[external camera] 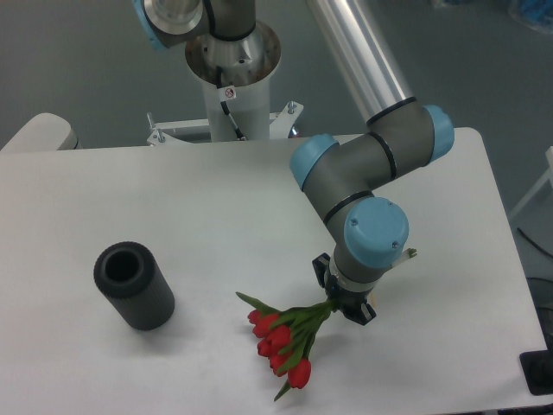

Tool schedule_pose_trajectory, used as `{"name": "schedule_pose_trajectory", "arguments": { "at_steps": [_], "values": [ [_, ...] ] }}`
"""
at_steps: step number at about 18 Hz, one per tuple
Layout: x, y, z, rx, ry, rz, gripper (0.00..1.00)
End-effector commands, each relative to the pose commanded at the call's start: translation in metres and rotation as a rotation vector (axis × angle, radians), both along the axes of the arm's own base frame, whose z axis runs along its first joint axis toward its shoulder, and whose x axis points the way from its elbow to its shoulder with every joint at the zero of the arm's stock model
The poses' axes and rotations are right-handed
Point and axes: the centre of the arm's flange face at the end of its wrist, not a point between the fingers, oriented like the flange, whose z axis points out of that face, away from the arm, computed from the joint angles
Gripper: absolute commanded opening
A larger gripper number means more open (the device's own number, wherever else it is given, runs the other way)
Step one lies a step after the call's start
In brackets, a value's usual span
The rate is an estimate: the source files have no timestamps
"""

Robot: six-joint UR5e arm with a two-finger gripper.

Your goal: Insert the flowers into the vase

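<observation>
Lying near the front edge of the white table (173, 199), the flowers (285, 341) fan out with their red buds toward the front and left, and the green stems gather to a point up and to the right. A couple of pointed leaves stick out from the bunch, one toward the left, one at the very bottom. The stem end runs straight in under the gripper (343, 307), which sits low over the table at that spot. From where I stand the black fingers look closed around the stems, though the wrist housing hides most of them and I can't make out the exact contact.

Well off to the left stands the vase (134, 286), a dark matte cylinder, upright on the table, its round hollow mouth facing up and a ribbed band around the rim. It is well apart from the flowers, with bare tabletop between the two.

Above the gripper the arm (367, 177) folds back on itself, grey links with light blue joint caps, then a long silver tube climbs away to the top of the view. Behind the table, the arm's white pedestal (232, 82) rises from a bolted plate.
</observation>
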Motion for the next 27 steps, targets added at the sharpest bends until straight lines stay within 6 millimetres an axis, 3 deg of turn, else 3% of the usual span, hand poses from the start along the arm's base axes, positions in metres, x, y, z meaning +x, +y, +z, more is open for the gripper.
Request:
{"name": "schedule_pose_trajectory", "arguments": {
  "at_steps": [7, 12, 16, 22, 27],
  "values": [
    [-0.001, -0.001, -0.001, 0.036, -0.028, 0.011, 0.0],
    [0.013, 0.003, 0.016, 0.163, -0.111, 0.035, 0.0],
    [0.032, 0.006, 0.036, 0.246, -0.17, 0.081, 0.0],
    [0.059, 0.023, 0.082, 0.488, -0.36, 0.165, 0.0],
    [0.072, 0.031, 0.103, 0.649, -0.508, 0.172, 0.0]
  ]
}}
